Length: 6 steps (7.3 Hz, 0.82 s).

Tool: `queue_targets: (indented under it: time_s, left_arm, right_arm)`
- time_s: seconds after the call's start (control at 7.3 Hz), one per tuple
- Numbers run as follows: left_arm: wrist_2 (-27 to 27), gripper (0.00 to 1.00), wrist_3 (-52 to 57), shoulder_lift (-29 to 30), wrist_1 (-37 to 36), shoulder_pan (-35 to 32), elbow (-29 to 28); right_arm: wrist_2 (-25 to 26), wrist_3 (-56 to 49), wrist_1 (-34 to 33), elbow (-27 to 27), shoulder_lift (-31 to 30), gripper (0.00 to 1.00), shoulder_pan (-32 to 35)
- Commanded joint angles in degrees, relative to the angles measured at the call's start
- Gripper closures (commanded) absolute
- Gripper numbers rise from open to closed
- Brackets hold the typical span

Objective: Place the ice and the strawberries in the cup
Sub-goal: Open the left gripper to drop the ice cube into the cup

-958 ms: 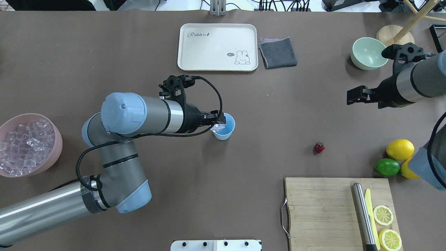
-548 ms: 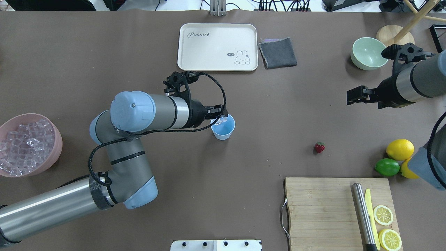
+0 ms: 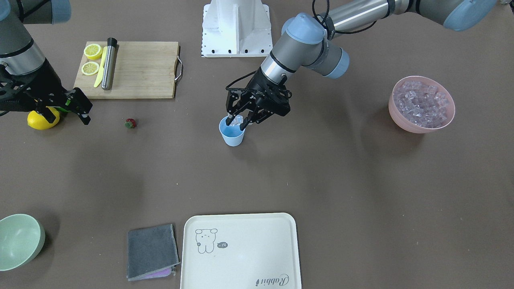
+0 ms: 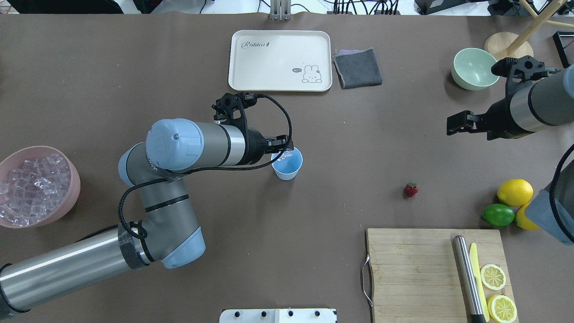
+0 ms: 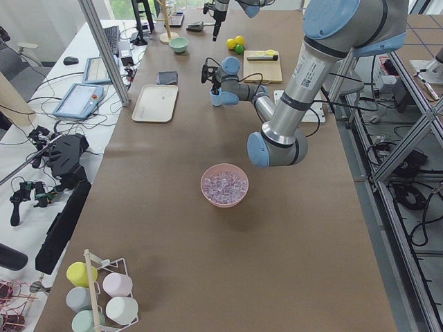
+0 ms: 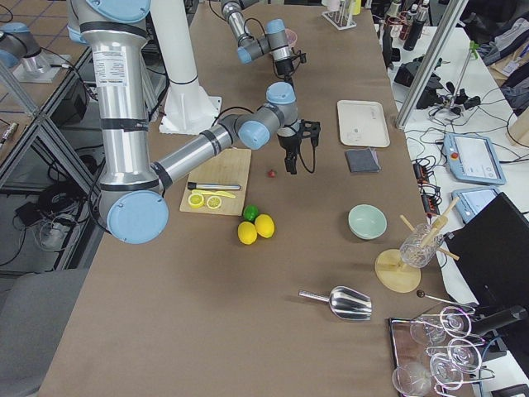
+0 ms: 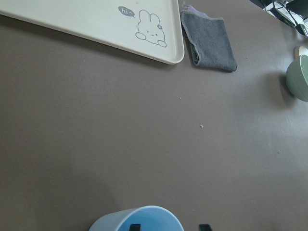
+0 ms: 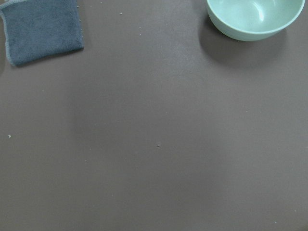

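Shifted over the last second: the left gripper (image 4: 285, 154) stood over the near-left part of the cup (image 4: 287, 167) and now hangs over its far rim. The left arm's elbow lies farther right. In the last half second both barely moved. The right gripper (image 4: 454, 123), the strawberry (image 4: 410, 189) and every container lie as before.

The left fingers (image 3: 243, 122) are partly closed on one ice cube (image 3: 237, 119), held just above the cup's rim. The cup stands upright at mid-table, its visible inner wall plain blue. The right gripper hovers at the far right, fingers spread, holding nothing.

The strawberry lies on the table to the right of the cup and well apart from it, between the cup and the whole lemon (image 4: 515, 192).

Containers:
- The pink bowl (image 4: 75, 181), at the left edge, holds the heap of ice (image 4: 31, 188), piled to about rim level.
- The pale green bowl (image 4: 475, 67), at the far right, has its smooth inner surface showing.
- The tray (image 4: 269, 63), at far centre, bears a printed rabbit.
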<state>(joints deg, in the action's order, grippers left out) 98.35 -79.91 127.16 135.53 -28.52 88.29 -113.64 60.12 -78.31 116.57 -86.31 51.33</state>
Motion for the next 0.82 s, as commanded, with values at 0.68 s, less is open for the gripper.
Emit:
queue_targets:
  time_s: [0.68]
  left_arm:
    - [0.9,0.02,1.3,-1.6,-3.5,-1.3,3.4]
  right_arm:
    - [0.0,0.0,0.0,0.0,0.1,0.00,0.0]
